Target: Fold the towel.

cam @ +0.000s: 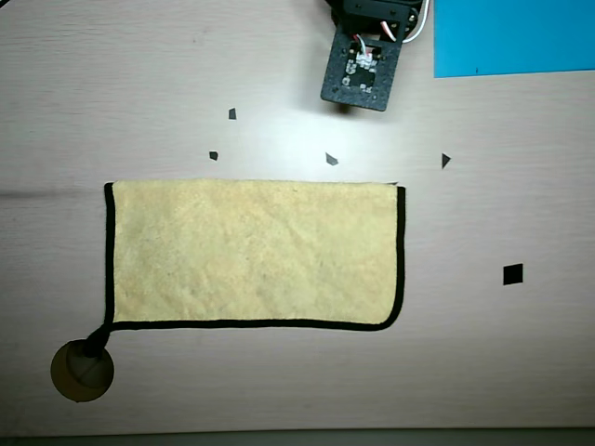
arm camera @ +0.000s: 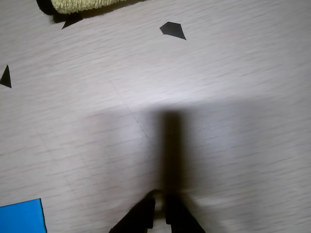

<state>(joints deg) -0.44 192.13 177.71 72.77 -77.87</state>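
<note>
A bright blue sheet, small black markers and a brown disc sit on the pale table.

Setting: a tabletop robot test bench, lab or hobby workspace rather than a home room. Evidence in the overhead view: a pale wood-grain table bearing small black tape markers, a flat bright blue sheet at the top edge, and exposed arm electronics with loose wiring; surroundings beyond the table are not visible
</note>
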